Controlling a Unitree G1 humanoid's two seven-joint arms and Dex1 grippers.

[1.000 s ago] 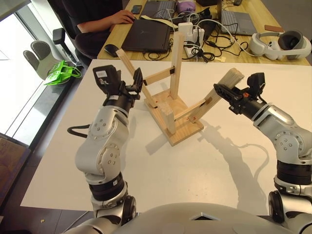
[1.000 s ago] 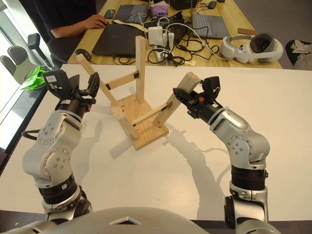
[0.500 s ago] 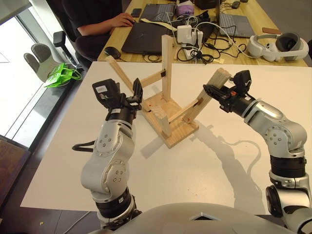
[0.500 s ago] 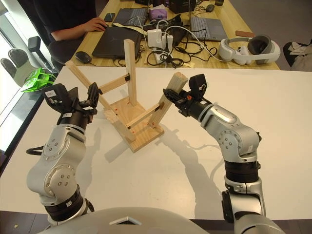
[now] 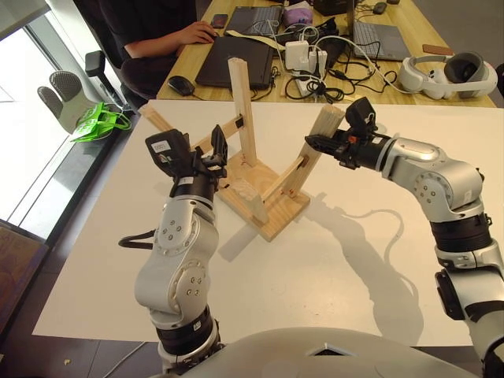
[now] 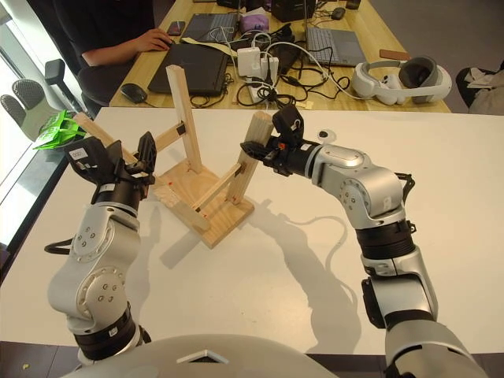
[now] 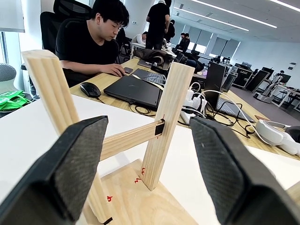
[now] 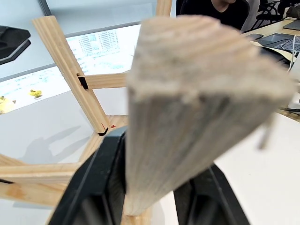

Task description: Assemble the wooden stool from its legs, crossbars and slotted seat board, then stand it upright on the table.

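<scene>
1. Wooden stool (image 5: pixel 264 185) stood upside down on the white table (image 5: pixel 354 260), upper centre of the head frame. Its slotted seat board (image 5: pixel 279 216) lay against the tabletop, legs pointed up, and crossbars were fitted between them.
2. Right gripper (image 5: pixel 315 142) was clamped on the right-hand leg (image 5: pixel 327 122), just below that leg's free top end. Its black fingers (image 8: pixel 91 187) pressed on opposite sides of the wood.
3. Left gripper (image 5: pixel 216 150) sat centre left of the frame, jaws spread wide, holding nothing. It was just beside the splayed left-hand leg (image 5: pixel 157 122). A crossbar (image 7: pixel 131 136) showed in the gap between its pads (image 7: pixel 77 154); contact could not be judged.
4. Rear leg (image 5: pixel 242 102) stood close to vertical, the tallest point of the stool.
5. Beyond the table, along the top of the frame, was a wooden desk (image 5: pixel 394 47). It held a dark laptop (image 5: pixel 236 63), a mouse (image 5: pixel 181 81) and, at upper right, a white headset (image 5: pixel 449 71).
</scene>
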